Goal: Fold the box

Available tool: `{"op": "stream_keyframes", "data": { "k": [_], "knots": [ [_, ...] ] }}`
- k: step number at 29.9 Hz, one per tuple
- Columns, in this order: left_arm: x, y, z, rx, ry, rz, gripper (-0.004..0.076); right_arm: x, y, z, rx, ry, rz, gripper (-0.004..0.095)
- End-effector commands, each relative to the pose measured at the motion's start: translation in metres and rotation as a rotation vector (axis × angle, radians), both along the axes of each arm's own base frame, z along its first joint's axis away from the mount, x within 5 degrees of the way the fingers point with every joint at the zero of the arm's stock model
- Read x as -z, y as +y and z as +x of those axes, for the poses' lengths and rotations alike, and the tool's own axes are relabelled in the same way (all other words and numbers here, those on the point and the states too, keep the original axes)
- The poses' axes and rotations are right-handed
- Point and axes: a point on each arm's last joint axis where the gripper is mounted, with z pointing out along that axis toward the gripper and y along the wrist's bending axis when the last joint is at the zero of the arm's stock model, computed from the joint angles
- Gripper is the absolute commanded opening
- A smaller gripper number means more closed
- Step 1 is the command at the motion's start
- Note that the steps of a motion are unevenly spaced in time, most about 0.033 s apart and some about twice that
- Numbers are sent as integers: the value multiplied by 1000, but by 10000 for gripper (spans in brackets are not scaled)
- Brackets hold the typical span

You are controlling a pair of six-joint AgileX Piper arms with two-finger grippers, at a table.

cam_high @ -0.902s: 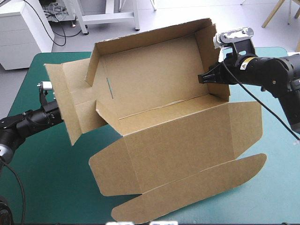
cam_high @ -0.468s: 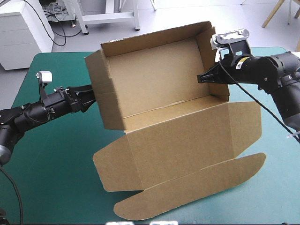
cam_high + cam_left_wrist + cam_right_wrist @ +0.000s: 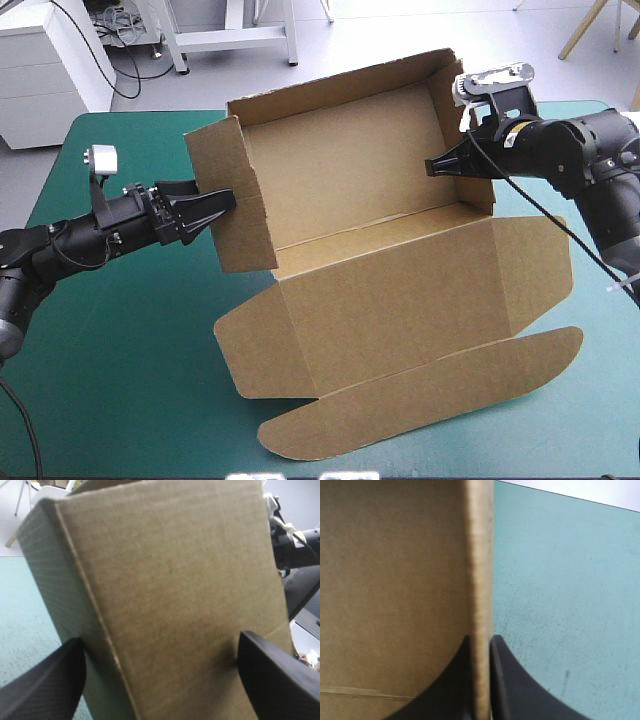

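We find the left claw (image 3: 218,205) (image 3: 160,640) with its black fingers apart, at the 9 o'clock side of the box (image 3: 350,170). In the left wrist view the fingers stand wide, and the outer face of the box (image 3: 170,580) end wall fills the space ahead of them.

The right claw (image 3: 432,166) (image 3: 480,639) is clamped on the box (image 3: 395,580). Its fingers pinch the upper edge of the end wall at the 3 o'clock side, one finger on each face.

The box is brown board, held up tilted as an open tray above the middle of the counter (image 3: 120,350). We see the rear wall and both end walls raised. The lid (image 3: 400,300) hangs down above the teal-green cover toward 6 o'clock, and its rounded tuck flap (image 3: 430,395) hangs beyond it, near the counter's near edge.
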Motion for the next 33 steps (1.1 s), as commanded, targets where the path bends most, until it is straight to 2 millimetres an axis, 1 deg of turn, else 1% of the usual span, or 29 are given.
{"op": "stream_keyframes", "data": {
  "k": [1, 4, 8, 11, 14, 15, 18, 22, 24, 27, 30, 33],
  "knots": [
    [-22, -15, -16, 136, -60, -88, 582, -25, -3, -10, 8, -121, 58, -19],
    [-23, -20, -17, 151, -60, -99, 582, -25, -2, -10, 5, -121, 60, -17],
    [-25, -23, -14, 125, -49, -123, 582, -23, 0, -12, -5, -98, 80, -18],
    [-31, -29, -13, 118, -36, -48, 582, -24, 1, -13, -8, -97, 90, -17],
    [-41, -39, -9, 48, 30, 68, 582, -27, 0, -16, -9, -106, 95, -17],
    [-48, -42, -6, -8, 64, 95, 582, -27, 0, -16, -9, -107, 95, -17],
    [-59, -55, -7, -87, 66, 219, 582, -32, -1, -20, -9, -132, 103, -17],
    [-69, -71, -8, -203, 80, 268, 582, -38, -3, -25, -8, -165, 112, -16],
    [-69, -78, -8, -248, 73, 302, 582, -39, -2, -26, -14, -170, 113, -10],
    [-65, -85, -7, -308, 95, 324, 582, -39, 5, -28, -38, -184, 82, -7],
    [-60, -90, -5, -344, 116, 349, 582, -39, 19, -31, -61, -205, 62, -7],
    [-58, -96, -4, -362, 130, 365, 582, -42, 25, -33, -12, -244, 46, -7]
  ]
}}
